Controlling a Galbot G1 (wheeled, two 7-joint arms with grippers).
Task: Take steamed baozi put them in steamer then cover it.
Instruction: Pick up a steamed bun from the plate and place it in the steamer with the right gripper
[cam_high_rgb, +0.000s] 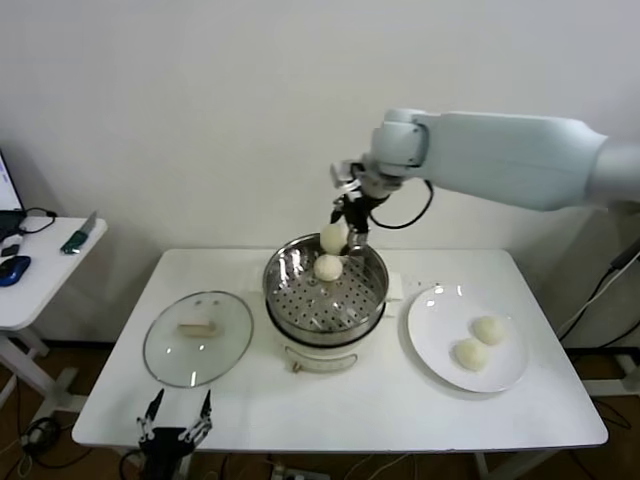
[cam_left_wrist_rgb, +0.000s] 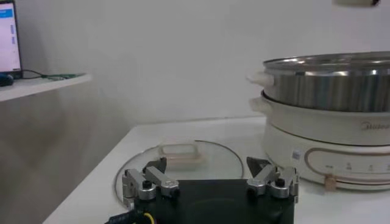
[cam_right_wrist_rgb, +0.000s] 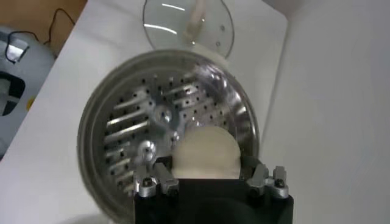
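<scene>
Baozi (cam_high_rgb: 333, 237) hangs clamped in the right gripper (cam_high_rgb: 352, 226) over the steamer's (cam_high_rgb: 290, 303) far rim, another bun (cam_high_rgb: 328, 267) beneath. Two more (cam_high_rgb: 480, 342) wait on the plate (cam_high_rgb: 430, 345) toward the table's (cam_high_rgb: 420, 420) right edge. Left gripper (cam_high_rgb: 174, 419) rests spread wide at the near-left corner, beside the cover (cam_high_rgb: 196, 338).

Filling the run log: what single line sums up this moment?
right tool: holds baozi over steamer | one baozi inside | two on plate | cover on table | left tool: idle, open

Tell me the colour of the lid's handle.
Cream-white handle on the clear glass lid; head view shows it best.
</scene>
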